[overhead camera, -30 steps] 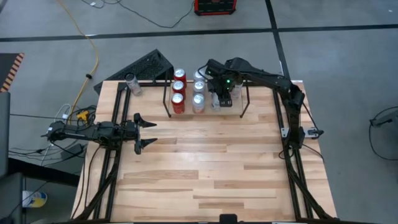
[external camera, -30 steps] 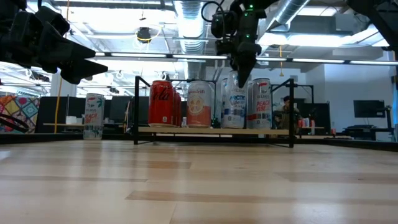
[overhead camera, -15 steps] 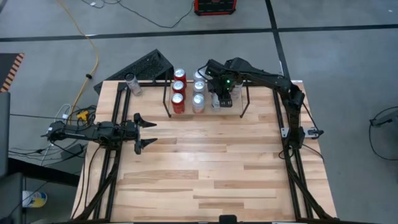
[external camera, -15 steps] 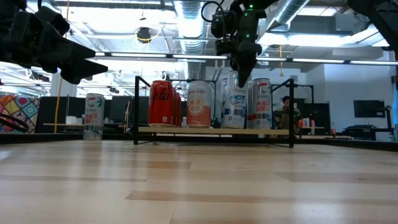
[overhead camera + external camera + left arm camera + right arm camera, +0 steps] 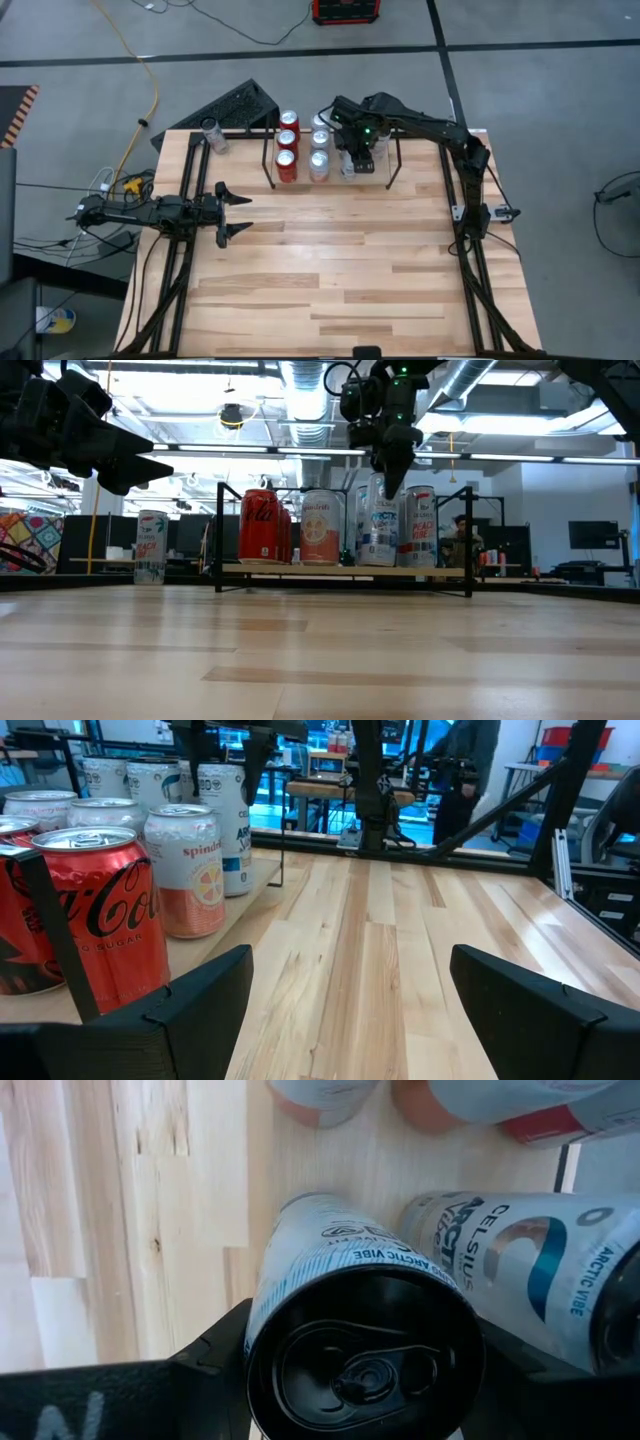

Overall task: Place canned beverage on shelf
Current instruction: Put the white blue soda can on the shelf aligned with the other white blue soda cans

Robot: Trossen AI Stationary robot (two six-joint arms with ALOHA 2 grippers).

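Almost nothing is shifting versus a second ago: right gripper [image 5: 389,482] is staying over the shelf [image 5: 340,569], and the can [image 5: 379,523] under it is sitting a touch further right in the low view. Left arm is not moving.

Right gripper is pointing down at the shelf's third column. Its fingers [image 5: 210,1355] are flanking the can's top on both sides and appear to be pressing on it, so it is reading as a grasp on the can. Can is a white-and-blue Celsius, standing upright with its base on the shelf, at the near end of that column.

A second Celsius can [image 5: 520,1270] is standing just behind it in the same column. Silver-topped cans [image 5: 319,158] are filling the column beside it, with an orange-label one [image 5: 321,528] at the front. Red cola cans [image 5: 287,150] are filling the next column out, three in a row. On the can's other side, a peach-label can [image 5: 421,525] is showing on the shelf in the low view; its spot is hidden under the arm from above.

Shelf is sitting at the table's [image 5: 330,270] far edge, centred. One more can [image 5: 210,135] is standing alone off the shelf, at the far-left corner, well apart from it.

Left gripper [image 5: 238,210] is hovering above the table's left side, near the edge, fingers [image 5: 200,990] spread wide and holding nothing.
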